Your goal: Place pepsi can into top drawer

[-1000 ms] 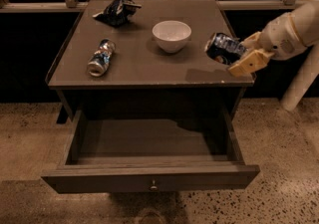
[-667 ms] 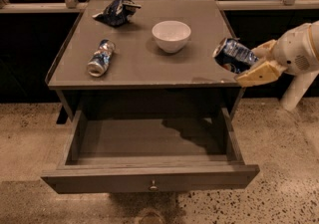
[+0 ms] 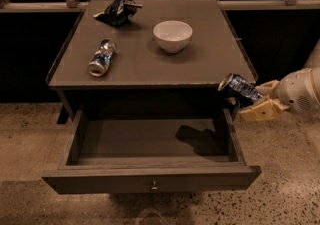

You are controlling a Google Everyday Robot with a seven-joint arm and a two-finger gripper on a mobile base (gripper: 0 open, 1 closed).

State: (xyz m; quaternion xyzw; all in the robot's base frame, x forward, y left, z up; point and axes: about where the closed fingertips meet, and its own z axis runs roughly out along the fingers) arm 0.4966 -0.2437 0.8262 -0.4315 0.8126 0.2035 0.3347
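My gripper comes in from the right and is shut on the pepsi can, a dark navy-blue can with white markings, held tilted on its side. The can hangs just off the table's front right corner, above the right wall of the top drawer. The drawer is pulled fully out below the tabletop, with a small round knob on its front panel. The can's shadow falls on the drawer floor at the right.
On the table lie a paler silver-and-blue can on its side at the left, a white bowl in the middle, and a dark foil snack bag at the back left. Speckled floor surrounds the cabinet.
My gripper has carried the pepsi can forward and down, from beside the tabletop's right edge to the front right corner above the open drawer's right side.
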